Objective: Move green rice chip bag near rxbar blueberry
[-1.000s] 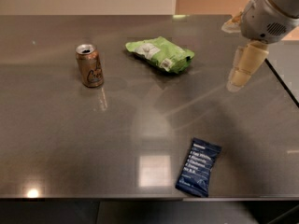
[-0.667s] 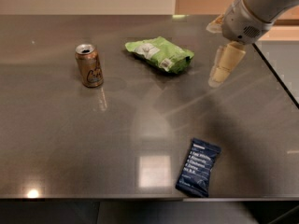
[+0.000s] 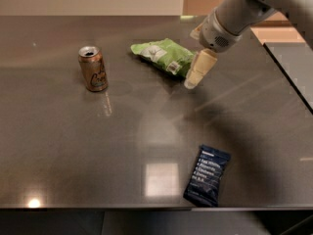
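The green rice chip bag (image 3: pixel 163 56) lies flat on the dark table at the back middle, lime green with white label patches. My gripper (image 3: pixel 193 81) hangs from the arm at the upper right, its cream fingers pointing down just right of the bag's right end, close to it. The rxbar blueberry (image 3: pixel 207 175) is a dark navy wrapper with white text, lying near the table's front edge at the right, well apart from the bag.
A gold-brown soda can (image 3: pixel 93 68) stands upright left of the bag. The table's right edge (image 3: pixel 288 77) runs diagonally past the arm. Bright light reflections sit on the tabletop near the front.
My arm and gripper have swept left across the table, from the far right side to just beside the green bag's right end. The bag, can and bar have not moved.
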Robot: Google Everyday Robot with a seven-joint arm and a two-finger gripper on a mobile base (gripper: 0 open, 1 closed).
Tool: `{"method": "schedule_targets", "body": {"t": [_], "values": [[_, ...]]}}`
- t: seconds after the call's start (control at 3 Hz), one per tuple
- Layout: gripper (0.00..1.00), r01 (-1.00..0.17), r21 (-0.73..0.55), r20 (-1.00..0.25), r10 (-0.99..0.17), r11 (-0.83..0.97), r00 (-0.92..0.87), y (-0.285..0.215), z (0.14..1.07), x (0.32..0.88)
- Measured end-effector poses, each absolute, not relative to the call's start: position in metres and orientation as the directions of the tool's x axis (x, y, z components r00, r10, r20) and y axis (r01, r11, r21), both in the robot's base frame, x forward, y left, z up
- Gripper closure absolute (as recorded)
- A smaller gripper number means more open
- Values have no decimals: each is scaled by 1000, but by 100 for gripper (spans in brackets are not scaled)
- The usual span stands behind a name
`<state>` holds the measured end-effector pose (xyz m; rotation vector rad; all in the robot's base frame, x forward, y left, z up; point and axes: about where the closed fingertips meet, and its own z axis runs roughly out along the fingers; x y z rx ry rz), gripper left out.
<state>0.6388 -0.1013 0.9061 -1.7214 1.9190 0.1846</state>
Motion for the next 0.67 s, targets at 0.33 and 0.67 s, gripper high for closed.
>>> {"method": "schedule_targets", "body": {"t": [0.33,0.67], "values": [[0,-951,-249,-494,-869,183,-38,-83,889,669],[0,-953,-230,-493,-868,195,-59,-71,869,699]]}}
